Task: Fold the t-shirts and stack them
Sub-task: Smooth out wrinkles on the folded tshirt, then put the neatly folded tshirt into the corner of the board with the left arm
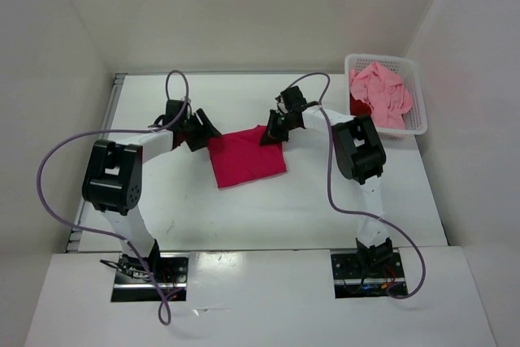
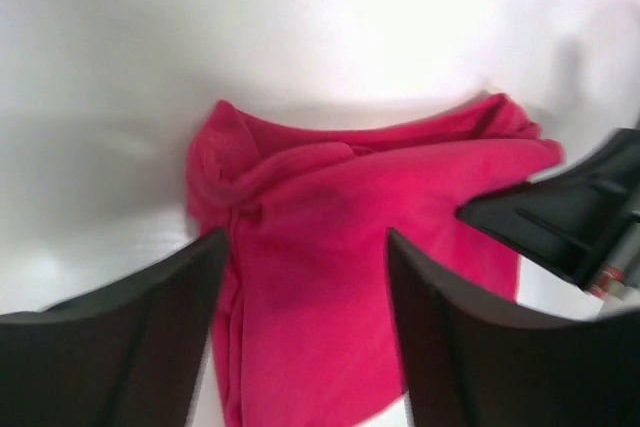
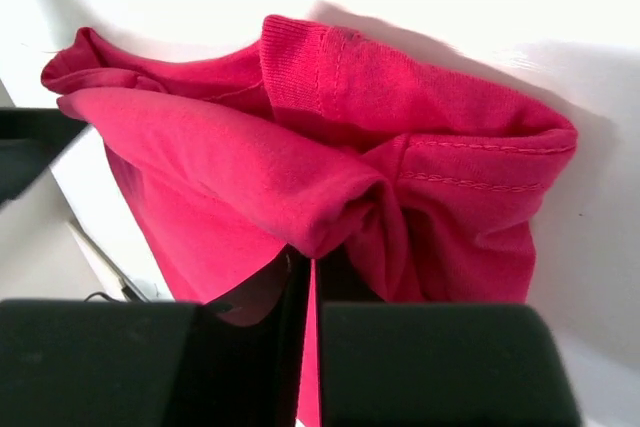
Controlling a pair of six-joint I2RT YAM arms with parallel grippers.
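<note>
Right jaws are nearly together, clamped on a bunched fold of the magenta-red t-shirt [image 3: 300,177]. In the right wrist view the cloth is drawn down into the narrow gap between the two black fingers [image 3: 430,362]. Stitched hems show to the right of the pinch.

Left jaws stand apart. In the left wrist view both fingers [image 2: 140,337] flank the shirt's near edge with red cloth showing between them; I see no grip there. From above, these jaws sit at the shirt's far left corner and the right jaws at its far right corner.

Shirt position: mid-surface [image 1: 244,217], between the two arms, folded to a rough rectangle and turned slightly askew. The far edge is rumpled, the near part lies flat.

A white mesh basket [image 1: 418,95] sits at the far right corner of the surface, well apart from the folded shirt. It holds a salmon-pink t-shirt [image 1: 380,91], crumpled and heaped above the rim. A patch of dark crimson cloth [image 1: 356,105] shows under it at the basket's left side.
</note>
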